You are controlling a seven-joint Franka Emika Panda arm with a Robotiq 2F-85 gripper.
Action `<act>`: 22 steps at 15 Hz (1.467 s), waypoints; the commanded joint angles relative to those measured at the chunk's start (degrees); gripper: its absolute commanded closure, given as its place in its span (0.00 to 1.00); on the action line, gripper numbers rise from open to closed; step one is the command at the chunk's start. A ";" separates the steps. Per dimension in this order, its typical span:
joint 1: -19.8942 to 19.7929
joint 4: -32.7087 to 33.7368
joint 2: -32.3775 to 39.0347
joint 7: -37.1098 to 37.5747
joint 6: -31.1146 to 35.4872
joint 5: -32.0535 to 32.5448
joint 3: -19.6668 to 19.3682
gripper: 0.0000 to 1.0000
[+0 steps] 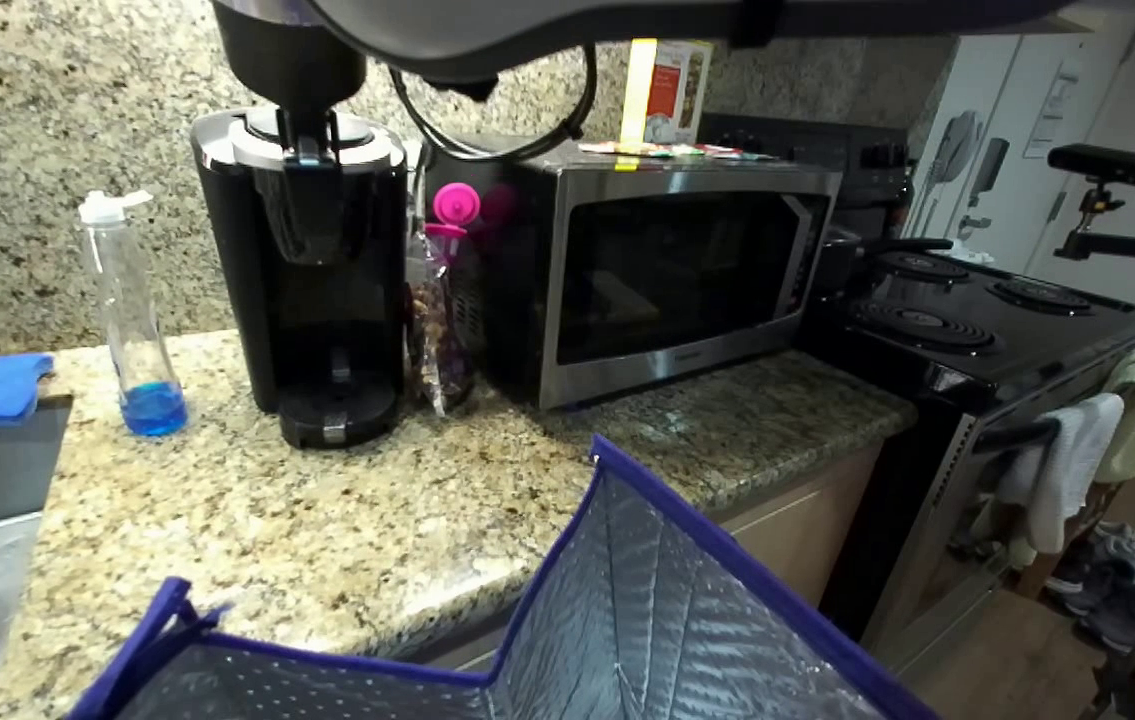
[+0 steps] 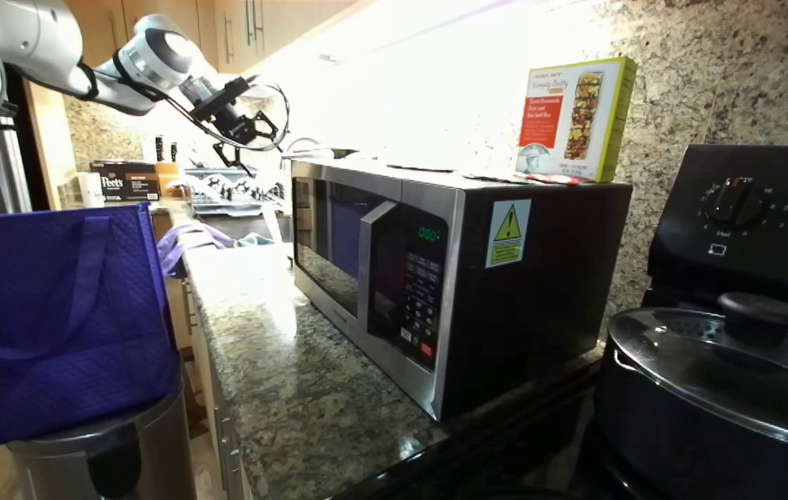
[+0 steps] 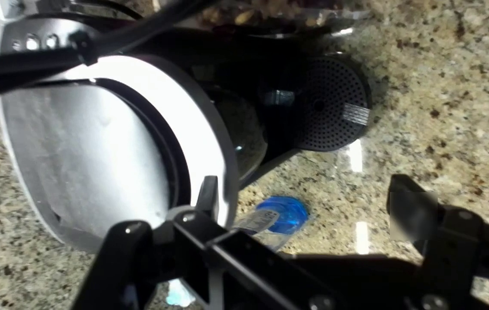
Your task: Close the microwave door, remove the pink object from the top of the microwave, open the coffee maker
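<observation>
The black coffee maker [image 1: 312,225] stands left of the microwave [image 1: 507,310] in an exterior view; its silver-trimmed lid [image 3: 98,150] looks shut in the wrist view. The microwave door [image 1: 672,270] is shut in both exterior views [image 2: 328,243]. The pink object [image 1: 457,204] is beside the microwave's side wall, in the gap by the coffee maker, above a bag of nuts; the wrist view does not show it. My gripper [image 3: 306,200] is open and empty, pointing down at the coffee maker's front top; one finger overlaps the lid's front rim. Contact cannot be told. It shows open in an exterior view [image 2: 265,158].
A clear bottle with blue liquid [image 1: 153,405] stands left of the coffee maker. The nut bag [image 1: 439,330] fills the narrow gap. A red-and-white box [image 2: 571,121] and flat packets sit on the microwave. A purple-blue insulated bag [image 2: 53,305] stands before the counter.
</observation>
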State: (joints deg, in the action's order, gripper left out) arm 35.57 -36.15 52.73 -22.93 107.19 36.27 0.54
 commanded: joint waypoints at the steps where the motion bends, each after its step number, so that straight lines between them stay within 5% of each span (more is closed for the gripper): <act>1: 1.68 2.86 1.27 1.87 1.55 6.69 -5.27 0.00; 8: 0.53 3.27 1.66 3.75 6.17 9.08 -9.02 0.00; 22: -0.13 2.31 0.35 6.95 4.32 2.55 -5.31 0.00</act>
State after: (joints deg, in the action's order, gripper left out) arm 36.45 -34.77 52.49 -16.02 111.43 41.25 -6.40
